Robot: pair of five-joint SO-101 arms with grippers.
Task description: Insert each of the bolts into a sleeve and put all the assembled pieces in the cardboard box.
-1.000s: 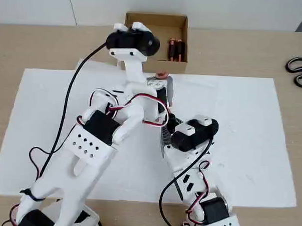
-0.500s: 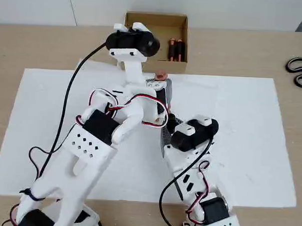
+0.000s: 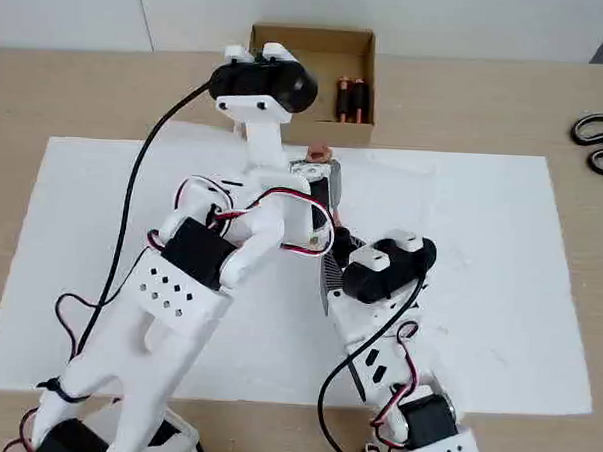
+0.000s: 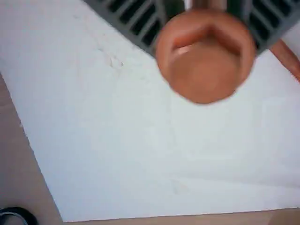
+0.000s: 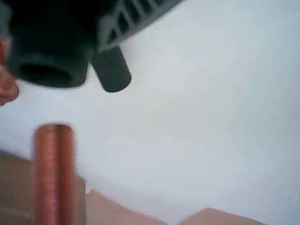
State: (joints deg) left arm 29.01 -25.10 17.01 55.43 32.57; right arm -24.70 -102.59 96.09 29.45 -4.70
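Note:
My left gripper [image 3: 320, 159] hangs over the white sheet just in front of the cardboard box [image 3: 258, 39]. It is shut on a copper bolt [image 3: 322, 149], whose socketed head [image 4: 205, 55] shows between the grey ribbed jaws. In the right wrist view the same threaded bolt [image 5: 54, 173] stands farther off. My right gripper [image 3: 330, 249] sits mid-sheet behind the left one, pointing toward the box. A short dark sleeve [image 5: 112, 70] sticks out from under its ribbed finger [image 5: 133, 18]. Two assembled pieces [image 3: 349, 98] lie in the box's right side.
A white foam sheet [image 3: 480, 254] covers most of the wooden table. Black scissors [image 3: 601, 139] lie at the far right edge. The left arm's wrist and cables [image 3: 272, 210] cross close to the right arm's head [image 3: 385, 265].
The left arm has edged slightly to the left with the bolt still in its gripper. The right arm has stayed put.

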